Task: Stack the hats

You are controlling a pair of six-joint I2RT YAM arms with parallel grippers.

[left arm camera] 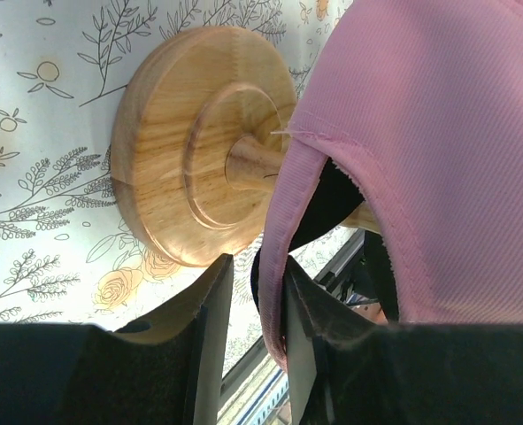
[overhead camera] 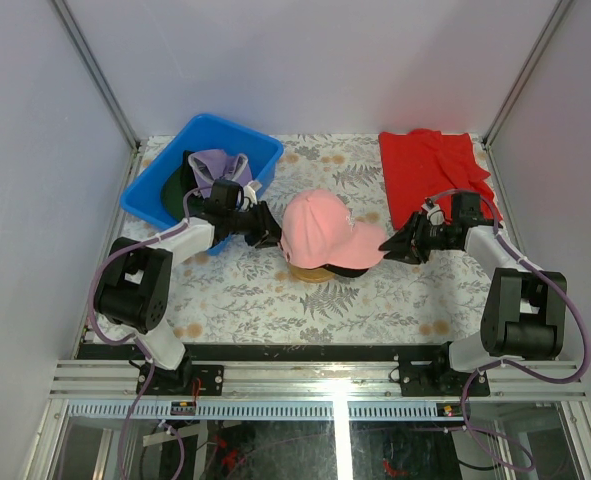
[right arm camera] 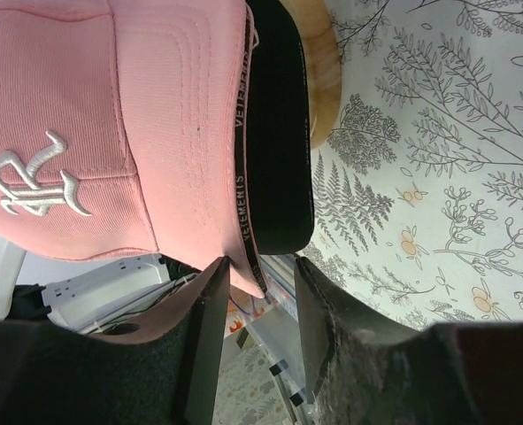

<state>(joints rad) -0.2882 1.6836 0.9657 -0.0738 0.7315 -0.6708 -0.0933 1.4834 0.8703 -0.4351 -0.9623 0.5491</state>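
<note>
Pink hat (right arm camera: 111,106), brim tip inside right gripper (right arm camera: 261,266)

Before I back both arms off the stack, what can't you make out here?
- Black cap: mostly hidden under the pink cap, every view.
- Dark cap in the blue bin: largely covered by the lavender cap, top view.
- Left gripper: whether it pinches the pink cap's band is unclear, left wrist view.

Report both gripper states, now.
Left gripper: nearly closed, with the pink hat rear edge between its fingers, not pinched.
Right gripper: open, with the pink hat brim tip between its fingers.
</note>
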